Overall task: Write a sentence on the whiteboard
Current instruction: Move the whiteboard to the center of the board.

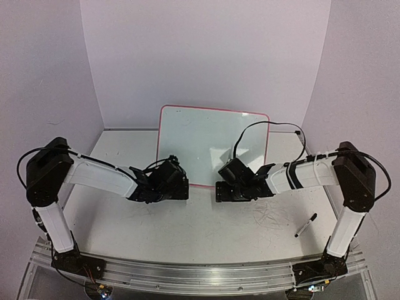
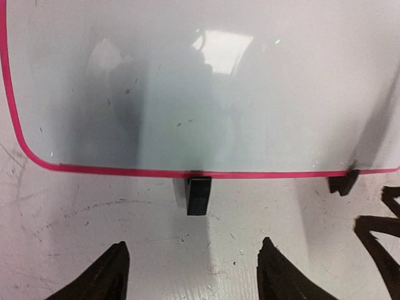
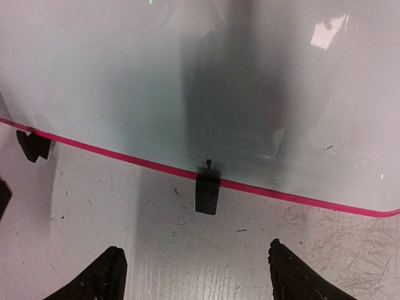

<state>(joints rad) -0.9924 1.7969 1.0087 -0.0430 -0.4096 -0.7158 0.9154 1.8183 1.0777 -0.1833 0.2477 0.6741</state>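
Left pincer (image 2: 194, 278): low over the table (image 1: 187, 231), facing the lower left rim of the whiteboard (image 1: 212, 147); fingers wide apart, nothing between them.
Left clip foot (image 2: 199, 195): black, on the table under the red-pink rim, straight ahead of the left pincer and apart from it.
Whiteboard: propped upright at the back middle of the table between the two arms; its face shows only specks and reflections.
Right clip foot (image 3: 207, 194): black, under the rim ahead of the right pincer (image 3: 195, 278).
Right pincer: near the lower right rim; fingers wide apart, gripping nothing.
Marker (image 1: 305, 225): lying on the table beside the right arm, well apart from the whiteboard.
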